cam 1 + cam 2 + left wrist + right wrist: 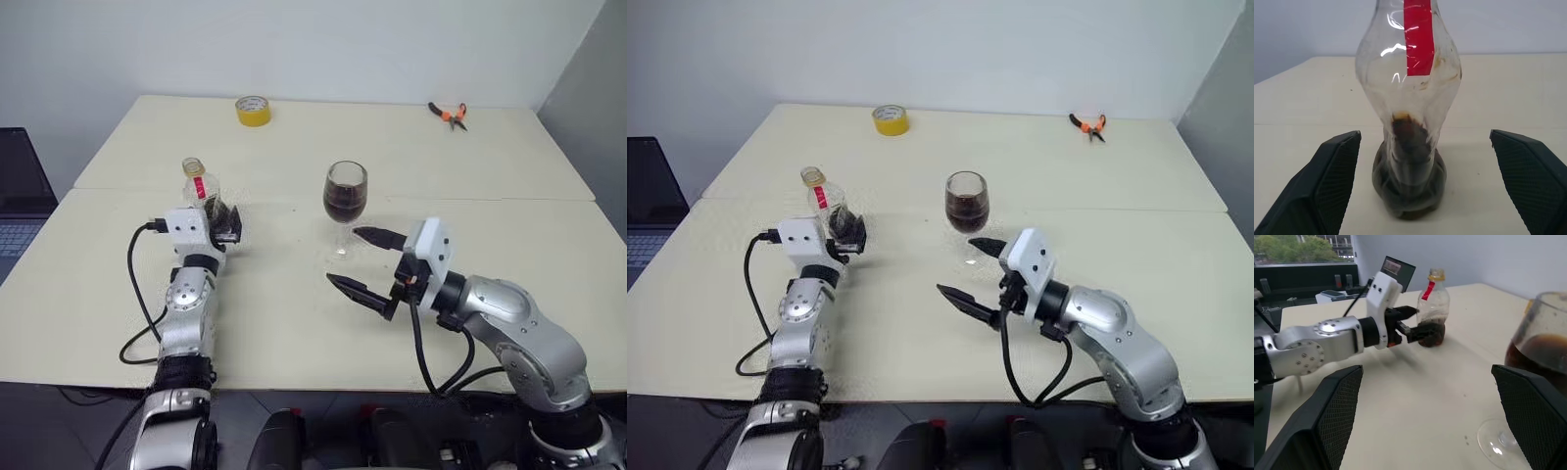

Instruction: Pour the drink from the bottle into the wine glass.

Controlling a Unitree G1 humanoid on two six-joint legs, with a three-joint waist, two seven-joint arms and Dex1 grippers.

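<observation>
The bottle [202, 186], clear plastic with a red label strip, stands upright on the left of the table [294, 323]. A little dark drink [1409, 193] sits in its base. My left gripper [1425, 134] is open, with the bottle between its fingers [1327, 186] and a gap on each side. The wine glass [345, 192] stands at mid-table, its bowl about half full of dark drink [345, 206]. My right gripper [345, 257] is open and level, its fingertips close to the glass's bowl, not touching it.
A yellow tape roll [253, 111] lies at the table's far edge and orange-handled pliers [449, 115] at the far right. A laptop [20, 186] stands off the table's left side. A black cable [137, 294] loops beside my left arm.
</observation>
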